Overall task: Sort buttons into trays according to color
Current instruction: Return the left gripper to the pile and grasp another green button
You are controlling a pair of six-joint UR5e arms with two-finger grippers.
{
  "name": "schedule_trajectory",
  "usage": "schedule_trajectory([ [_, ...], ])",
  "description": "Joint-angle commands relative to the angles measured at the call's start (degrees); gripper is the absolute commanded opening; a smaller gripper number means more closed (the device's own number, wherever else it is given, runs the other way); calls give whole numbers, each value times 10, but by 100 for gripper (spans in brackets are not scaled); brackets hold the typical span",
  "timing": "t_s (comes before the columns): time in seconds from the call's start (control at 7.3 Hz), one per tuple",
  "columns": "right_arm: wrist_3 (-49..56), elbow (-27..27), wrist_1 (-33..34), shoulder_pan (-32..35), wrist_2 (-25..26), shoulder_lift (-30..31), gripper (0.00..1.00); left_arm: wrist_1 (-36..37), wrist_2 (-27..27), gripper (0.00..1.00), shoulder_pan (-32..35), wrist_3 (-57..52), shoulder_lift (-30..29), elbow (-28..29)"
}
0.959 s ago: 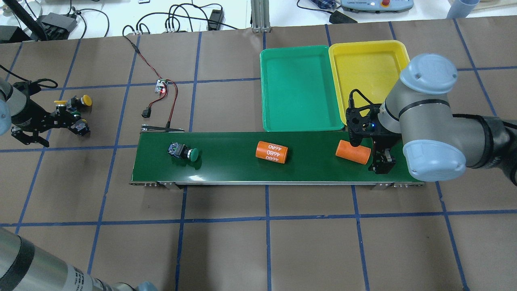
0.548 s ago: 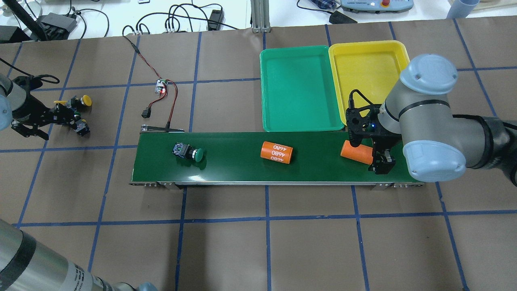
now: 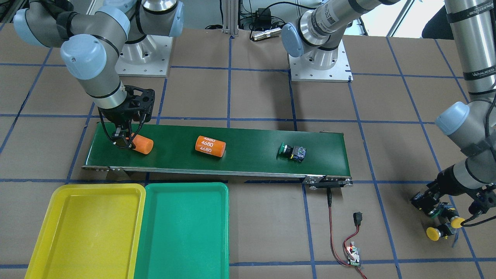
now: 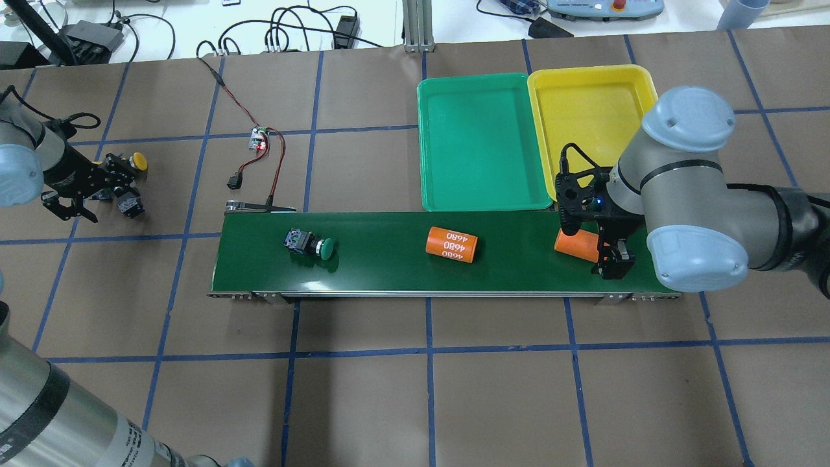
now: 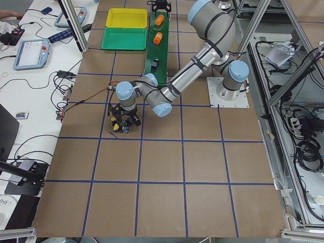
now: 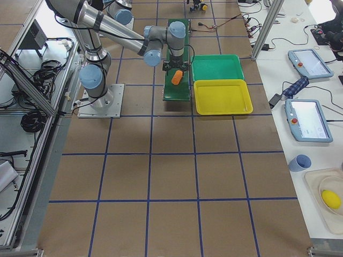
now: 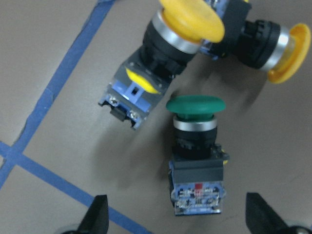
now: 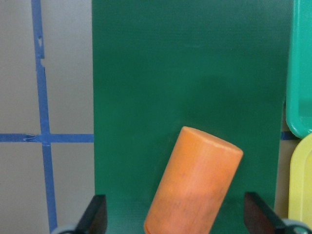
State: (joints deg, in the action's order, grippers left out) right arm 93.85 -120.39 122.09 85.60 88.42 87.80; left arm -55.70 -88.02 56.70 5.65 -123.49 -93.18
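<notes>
One green-capped button [image 4: 310,244] lies on its side on the conveyor belt [image 4: 376,266], left of middle. Off the belt at the far left, a cluster of buttons lies on the table: a green one [image 7: 196,146] and two yellow ones [image 7: 165,53] [image 7: 273,46]. My left gripper [image 7: 178,222] hovers open right over this cluster, holding nothing. My right gripper [image 8: 176,219] is open over the belt's right end, with a plain orange cylinder [image 8: 195,185] between its spread fingers. The green tray [image 4: 480,143] and yellow tray [image 4: 590,110] sit side by side behind the belt, with nothing in them.
A second orange cylinder printed "4680" [image 4: 451,244] lies mid-belt. A small circuit board with red and black wires [image 4: 259,139] sits behind the belt's left end. Blue tape lines grid the brown table.
The belt has carried the green button and both orange cylinders to the right, and the plain cylinder now lies under my right gripper. My left gripper has drawn back over the button cluster.
</notes>
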Motion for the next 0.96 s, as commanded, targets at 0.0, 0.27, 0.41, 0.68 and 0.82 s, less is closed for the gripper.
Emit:
schedule_trajectory([
  [0.0,-1,1,0,0,-1,0,100,13,1,100,2,16,-10,4],
  [0.27,-2,2,0,0,0,1,100,17,-3,61,2,15,-16,4],
  [0.41,-2,2,0,0,0,0,100,16,-6,33,4,14,-11,4],
  [0.68,-2,2,0,0,-1,0,100,11,3,12,6,15,-7,4],
  [0.82,-2,2,0,0,-1,1,100,-14,15,11,10,30,10,4],
])
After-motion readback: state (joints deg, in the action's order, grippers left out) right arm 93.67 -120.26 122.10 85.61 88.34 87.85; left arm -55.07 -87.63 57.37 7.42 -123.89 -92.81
